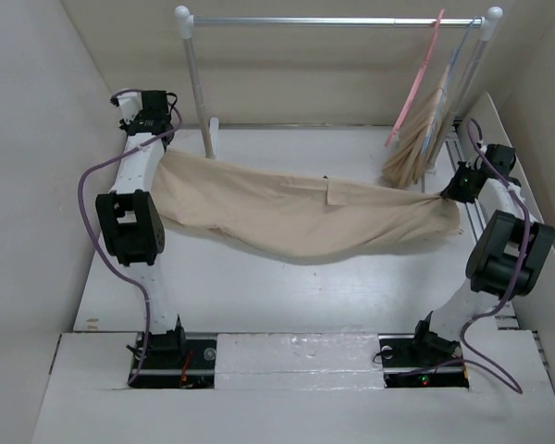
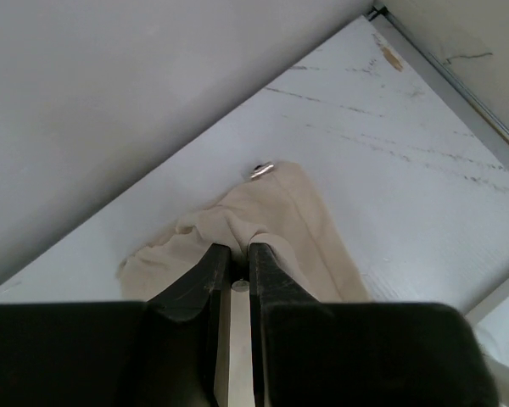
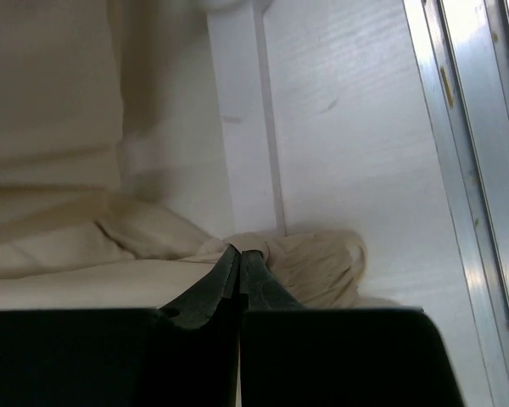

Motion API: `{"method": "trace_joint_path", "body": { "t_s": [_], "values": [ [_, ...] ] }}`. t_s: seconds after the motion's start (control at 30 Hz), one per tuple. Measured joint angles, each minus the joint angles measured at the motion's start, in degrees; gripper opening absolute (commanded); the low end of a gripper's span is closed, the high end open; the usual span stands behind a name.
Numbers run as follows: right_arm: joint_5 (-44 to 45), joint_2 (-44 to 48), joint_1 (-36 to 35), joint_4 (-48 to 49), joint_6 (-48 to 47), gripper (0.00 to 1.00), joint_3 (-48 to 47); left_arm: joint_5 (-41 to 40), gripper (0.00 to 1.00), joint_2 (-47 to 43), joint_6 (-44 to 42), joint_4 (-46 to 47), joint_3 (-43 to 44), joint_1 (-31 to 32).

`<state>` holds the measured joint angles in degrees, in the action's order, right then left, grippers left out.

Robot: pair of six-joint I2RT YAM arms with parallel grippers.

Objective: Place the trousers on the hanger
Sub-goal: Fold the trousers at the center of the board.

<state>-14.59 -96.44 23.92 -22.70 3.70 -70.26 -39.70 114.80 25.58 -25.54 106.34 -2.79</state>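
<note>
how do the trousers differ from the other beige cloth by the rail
The trousers are large and spread wide, held between the left gripper and right gripper; the bunched cloth is small and narrow. The trousers sag over the table; the bunched cloth hangs at the rail. Both are beige.

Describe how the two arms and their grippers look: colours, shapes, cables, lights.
The left arm and right arm match: white tube links joined by chunky black joint housings, on black bases with small coloured lights. A purple cable loops loosely along each. The left gripper and right gripper are black, with jaws tapering to narrow tips. No markings can be made out.
</note>
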Motion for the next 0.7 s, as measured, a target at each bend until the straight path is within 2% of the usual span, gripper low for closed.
{"method": "trace_joint_path", "body": {
  "t_s": [0.07, 0.13, 0.17, 0.2, 0.23, 0.27, 0.3, 0.37, 0.4, 0.47, 0.53, 0.57, 0.6, 0.63, 0.67, 0.7],
  "values": [
    [-0.55, -5.01, -0.22, 1.25, 0.33, 0.0, -3.74, 0.9, 0.02, 3.3, -0.57, 0.39, 2.78, 0.33],
    [-0.7, -8.83, -0.63, 2.29, 0.55, 0.0, -6.36, 1.97, 0.12, 6.64, -1.36, 0.48, 6.03, 0.37],
    [-0.68, -10.4, -0.92, 2.36, 0.63, 0.04, -7.63, 2.38, 0.2, 8.39, -1.66, 0.48, 7.78, 0.33],
    [-0.7, -11.87, -1.31, 2.36, 0.72, 0.11, -8.81, 2.95, 0.37, 10.1, -2.25, 0.83, 9.46, 0.26],
    [-0.72, -13.0, -1.64, 2.45, 0.83, 0.24, -9.75, 3.48, 0.45, 11.52, -2.84, 1.55, 10.69, 0.15],
    [-0.74, -14.03, -1.99, 2.67, 1.03, 0.65, -10.75, 3.93, 0.59, 12.63, -3.26, 2.14, 11.41, 0.02],
    [-0.92, -14.71, -2.16, 2.86, 1.53, 0.8, -11.37, 4.2, 0.83, 13.31, -3.69, 2.34, 11.72, -0.13],
    [-1.7, -15.04, -2.29, 3.08, 1.2, 0.99, -11.8, 4.87, 0.95, 13.86, -3.87, 2.1, 11.65, -0.39],
    [-2.23, -14.8, -2.27, 3.13, 1.11, 1.0, -11.8, 4.96, 0.98, 13.88, -3.67, 1.66, 11.41, -0.5],
    [-3.06, -13.55, -2.47, 3.32, 0.94, 1.0, -11.41, 5.18, 0.98, 12.74, -3.37, 1.62, 9.99, -0.7],
    [-3.45, -9.55, -2.86, 4.39, 0.76, 0.98, -8.13, 5.77, 0.94, 9.6, -2.27, 1.51, 5.42, -0.72],
    [-3.52, -6.67, -3.17, 4.52, 0.79, 0.87, -5.92, 6.49, 0.91, 6.82, -1.42, 1.57, 1.62, -0.9],
    [-3.69, -2.78, -3.63, 5.31, 0.85, 0.8, -2.54, 7.65, 0.84, 3.52, -0.46, 1.49, -2.8, -1.09],
    [-3.85, 2.21, -4.52, 6.19, 1.09, 0.65, 1.53, 9.18, 0.82, -0.17, 0.85, 1.51, -7.32, -1.27],
    [-3.89, 6.56, -5.35, 6.64, 1.14, 0.25, 4.66, 10.82, 0.8, -4.35, 2.16, 2.54, -12.31, -1.57],
    [-4.0, 11.1, -6.49, 7.34, 1.44, 0.1, 7.8, 14.43, 0.69, -6.34, 4.28, 4.26, -14.99, -1.86]
  ]
}}
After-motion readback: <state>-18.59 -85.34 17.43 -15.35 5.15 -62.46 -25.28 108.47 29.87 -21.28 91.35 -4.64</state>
